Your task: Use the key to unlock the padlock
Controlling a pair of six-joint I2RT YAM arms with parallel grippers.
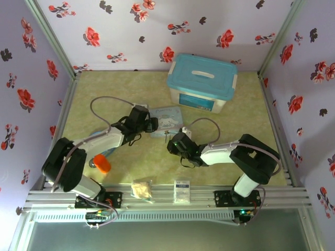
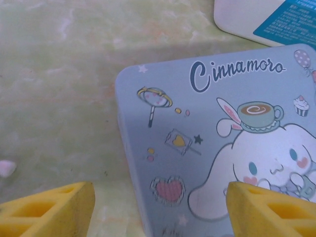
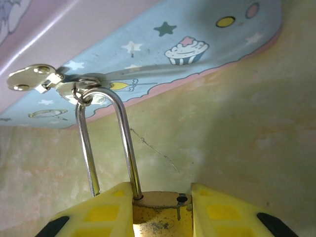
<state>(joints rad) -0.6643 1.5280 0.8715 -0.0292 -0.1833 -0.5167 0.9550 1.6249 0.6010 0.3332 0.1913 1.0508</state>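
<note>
My right gripper [image 3: 163,207] is shut on the brass padlock [image 3: 160,217], squeezing its body between the yellow fingers [image 3: 103,207]. The silvery shackle [image 3: 106,133] rises from the body; one leg enters the top, the other passes behind the left finger, and an empty hole shows on the body's top. The shackle hooks through the metal latch of the pastel cartoon tin [image 3: 173,39]. In the top view the right gripper [image 1: 175,142] sits just below the tin [image 1: 168,116]. My left gripper [image 2: 160,207] is open over the tin's [image 2: 222,138] left edge, holding nothing.
A blue-lidded white box [image 1: 201,81] stands behind the tin; its corner [image 2: 266,19] shows in the left wrist view. An orange object [image 1: 102,164] lies beside the left arm. A small bag [image 1: 142,189] and a white packet [image 1: 182,191] sit on the front rail.
</note>
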